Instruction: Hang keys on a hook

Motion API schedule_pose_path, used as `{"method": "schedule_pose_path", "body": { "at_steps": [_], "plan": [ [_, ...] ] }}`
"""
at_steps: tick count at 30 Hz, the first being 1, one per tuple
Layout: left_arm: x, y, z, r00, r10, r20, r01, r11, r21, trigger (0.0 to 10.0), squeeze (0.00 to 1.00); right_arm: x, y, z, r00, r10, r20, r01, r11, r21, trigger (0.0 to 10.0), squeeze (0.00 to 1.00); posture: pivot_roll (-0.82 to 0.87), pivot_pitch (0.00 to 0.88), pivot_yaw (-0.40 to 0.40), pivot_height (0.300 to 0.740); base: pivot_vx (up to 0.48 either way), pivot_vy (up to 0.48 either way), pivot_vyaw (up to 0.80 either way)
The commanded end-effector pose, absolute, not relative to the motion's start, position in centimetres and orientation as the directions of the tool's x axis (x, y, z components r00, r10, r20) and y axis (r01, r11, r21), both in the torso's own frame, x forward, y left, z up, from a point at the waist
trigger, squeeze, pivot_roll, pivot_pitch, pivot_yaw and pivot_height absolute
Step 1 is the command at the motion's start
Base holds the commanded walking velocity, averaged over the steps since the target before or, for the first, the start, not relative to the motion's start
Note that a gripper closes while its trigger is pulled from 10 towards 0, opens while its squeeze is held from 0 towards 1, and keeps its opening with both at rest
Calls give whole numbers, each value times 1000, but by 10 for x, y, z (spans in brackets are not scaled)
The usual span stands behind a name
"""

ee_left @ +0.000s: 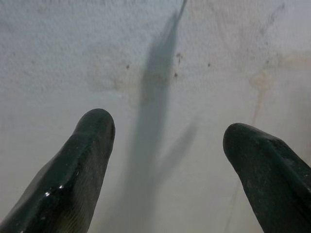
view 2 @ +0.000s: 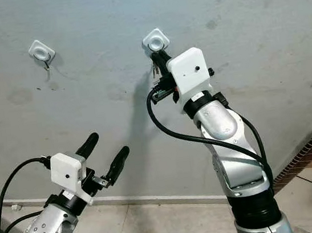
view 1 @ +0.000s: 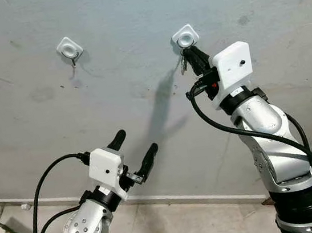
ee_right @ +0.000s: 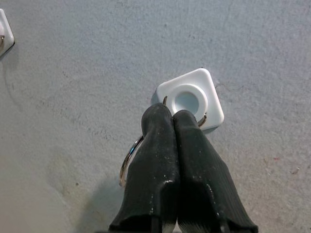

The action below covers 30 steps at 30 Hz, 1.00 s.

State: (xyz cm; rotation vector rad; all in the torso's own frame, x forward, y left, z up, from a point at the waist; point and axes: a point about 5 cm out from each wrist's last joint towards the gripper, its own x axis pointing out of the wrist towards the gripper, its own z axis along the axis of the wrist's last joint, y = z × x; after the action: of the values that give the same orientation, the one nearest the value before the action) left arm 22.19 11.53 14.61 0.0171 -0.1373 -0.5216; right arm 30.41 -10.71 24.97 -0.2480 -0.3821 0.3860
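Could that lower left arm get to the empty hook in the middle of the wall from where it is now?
Probably yes. The left tool is open and points up at bare wall, with nothing between it and the middle hook. The right tool, shut on the keys, is off to the side.

Metal keys (view 1: 184,62) dangle beside the white square hook (view 1: 185,35).

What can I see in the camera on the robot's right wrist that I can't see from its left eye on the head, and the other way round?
The right wrist view brings out the key ring curving beside the black fingers, which are pressed together just under the white hook.

The left eye view adds the left gripper held low with jaws apart, two more hooks along the wall, and the keys dangling.

Both show the right gripper at that hook on the grey wall.
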Motion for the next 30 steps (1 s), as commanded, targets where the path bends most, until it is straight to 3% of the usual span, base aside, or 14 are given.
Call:
{"method": "schedule_pose_path", "body": {
  "at_steps": [1,30],
  "plan": [
    [222,113,154,850,-502,160,498,864,67,10000,0,303,-108,251,854,403,329,-308,901,-304,10000,0,-25,92,23,740,0,0,0],
    [231,104,175,837,-497,230,499,865,54,10000,0,318,-128,238,926,260,274,-221,961,-165,10000,0,-23,87,23,740,0,0,0]
  ]
}}
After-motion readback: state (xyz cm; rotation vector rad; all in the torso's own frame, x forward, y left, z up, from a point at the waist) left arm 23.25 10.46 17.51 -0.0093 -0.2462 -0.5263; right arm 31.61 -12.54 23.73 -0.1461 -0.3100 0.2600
